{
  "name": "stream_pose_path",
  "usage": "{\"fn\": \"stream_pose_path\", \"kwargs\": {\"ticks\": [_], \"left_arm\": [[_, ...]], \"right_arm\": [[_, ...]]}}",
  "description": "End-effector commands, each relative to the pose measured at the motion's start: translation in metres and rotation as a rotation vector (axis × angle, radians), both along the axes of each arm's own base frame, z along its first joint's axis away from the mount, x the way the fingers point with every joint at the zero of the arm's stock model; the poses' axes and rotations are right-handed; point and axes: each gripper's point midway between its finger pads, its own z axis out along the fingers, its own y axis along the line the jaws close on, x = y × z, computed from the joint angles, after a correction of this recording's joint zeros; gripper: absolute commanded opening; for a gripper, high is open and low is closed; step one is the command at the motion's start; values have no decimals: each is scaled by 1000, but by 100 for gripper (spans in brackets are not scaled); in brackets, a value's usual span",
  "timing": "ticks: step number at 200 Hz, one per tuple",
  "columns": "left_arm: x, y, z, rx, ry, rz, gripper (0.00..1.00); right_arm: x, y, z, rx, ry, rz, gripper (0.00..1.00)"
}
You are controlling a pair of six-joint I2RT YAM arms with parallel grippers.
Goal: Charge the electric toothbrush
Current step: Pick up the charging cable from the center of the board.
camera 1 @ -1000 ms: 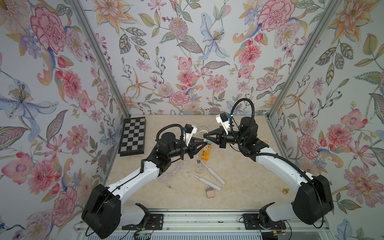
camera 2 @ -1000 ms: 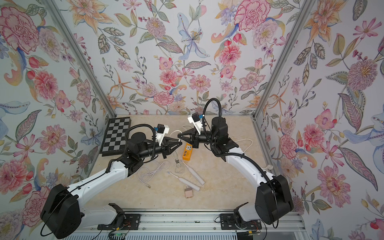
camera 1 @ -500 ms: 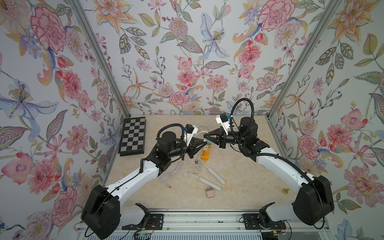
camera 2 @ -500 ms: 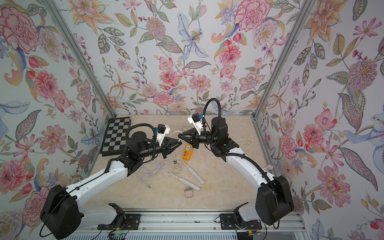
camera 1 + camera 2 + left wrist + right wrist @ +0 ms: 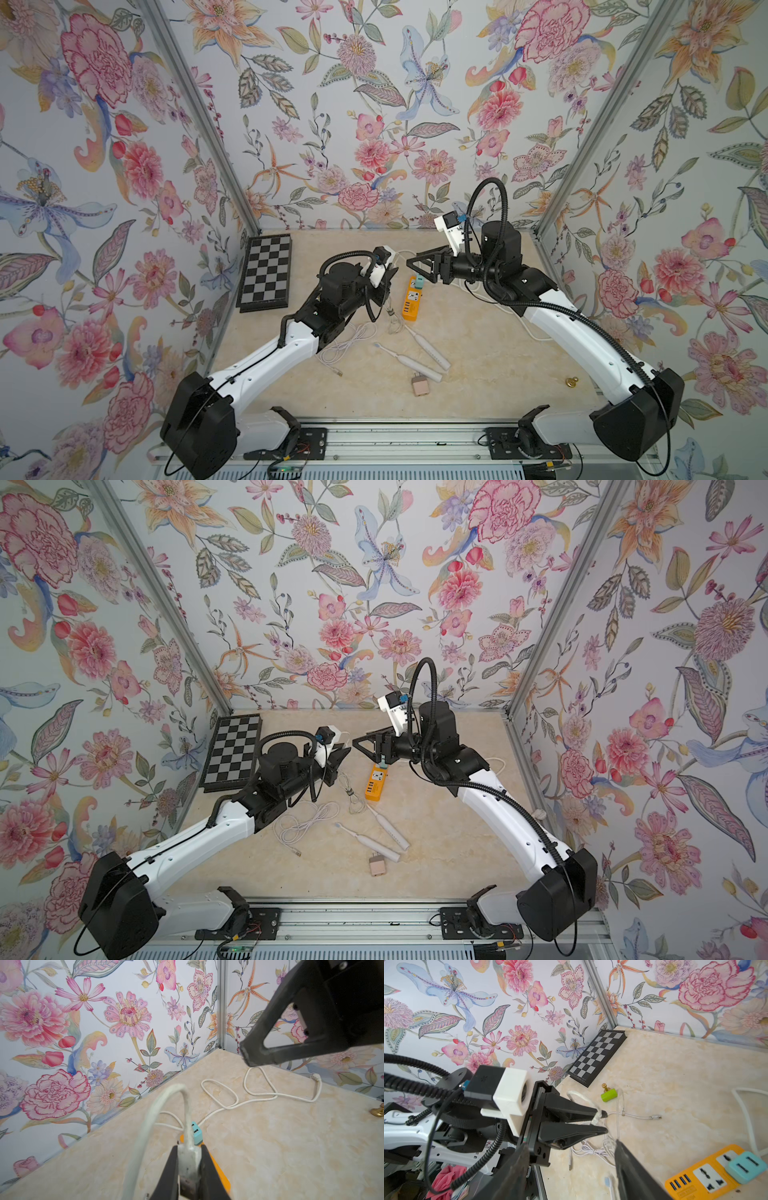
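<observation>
Near orange power strip (image 5: 410, 305), left gripper (image 5: 189, 1148) tight on white cable plug (image 5: 190, 1160), right gripper (image 5: 571, 1145) agape, empty; strip's print illegible.

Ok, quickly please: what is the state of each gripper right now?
Left gripper: closed, holding the plug end of the thin white cable.
Right gripper: open, holding nothing.

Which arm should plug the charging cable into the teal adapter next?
Left. The left gripper pinches the white cable plug, with the teal adapter on the orange power strip close ahead; the right gripper is open and empty.
</observation>
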Motion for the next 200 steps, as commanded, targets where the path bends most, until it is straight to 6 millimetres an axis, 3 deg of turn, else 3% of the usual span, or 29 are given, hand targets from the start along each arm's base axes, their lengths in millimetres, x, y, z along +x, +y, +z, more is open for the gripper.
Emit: {"fn": "stream_pose_path", "kwargs": {"ticks": [1,75,145,175,200], "left_arm": [[10,15,15,138,-150,120,0],[4,3,18,130,-178,86,0],[1,-4,18,126,-177,75,0],[1,-7,19,115,-175,73,0],[1,-10,21,110,-180,66,0]], "right_arm": [[10,-1,-22,-47,195,-129,69],[25,18,-41,-92,277,-193,61],[36,38,-43,-67,280,-139,44],[38,44,-42,-49,262,-108,30],[36,50,-42,-35,250,-72,27]]}}
